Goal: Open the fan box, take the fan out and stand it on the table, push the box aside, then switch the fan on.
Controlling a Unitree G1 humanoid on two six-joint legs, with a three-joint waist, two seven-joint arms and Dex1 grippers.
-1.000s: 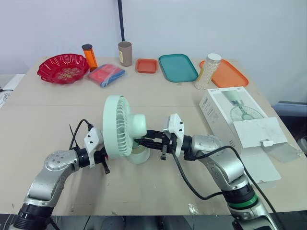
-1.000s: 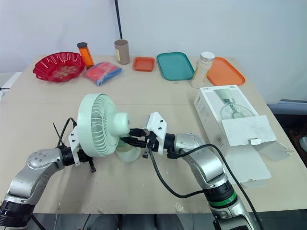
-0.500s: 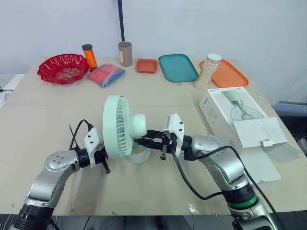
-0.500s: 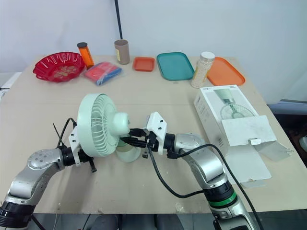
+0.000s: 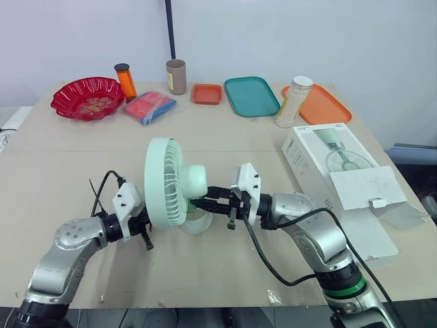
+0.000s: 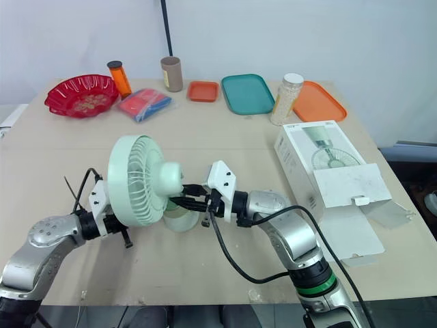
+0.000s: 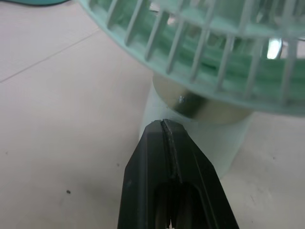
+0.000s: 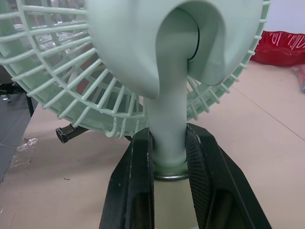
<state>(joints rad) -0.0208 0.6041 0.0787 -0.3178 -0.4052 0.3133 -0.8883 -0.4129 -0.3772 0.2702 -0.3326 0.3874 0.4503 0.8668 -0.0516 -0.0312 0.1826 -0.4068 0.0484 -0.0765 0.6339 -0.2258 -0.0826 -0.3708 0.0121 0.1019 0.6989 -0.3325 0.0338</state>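
We find the fan (image 5: 167, 181) upright on the surface (image 5: 68, 157), its stem (image 8: 169, 129) clamped between the right jaws just above the base (image 7: 200, 133). The left jaws are together and form one blunt tip. The base is directly ahead of that tip and the grille (image 7: 214, 47) is just above it; we cannot tell whether the tip touches the base. The box (image 5: 328, 160) lies open, well apart from both jaws, beyond the right arm. We judge the step in hand to be the switching on. We recommend that the right jaws brace the stem firmly while the left tip presses squarely and lightly, so that the clamp takes the push and the fan neither slides nor tips. The switch itself is not discernible, so the tip should be aimed before pressure is applied and kept clear of the grille.
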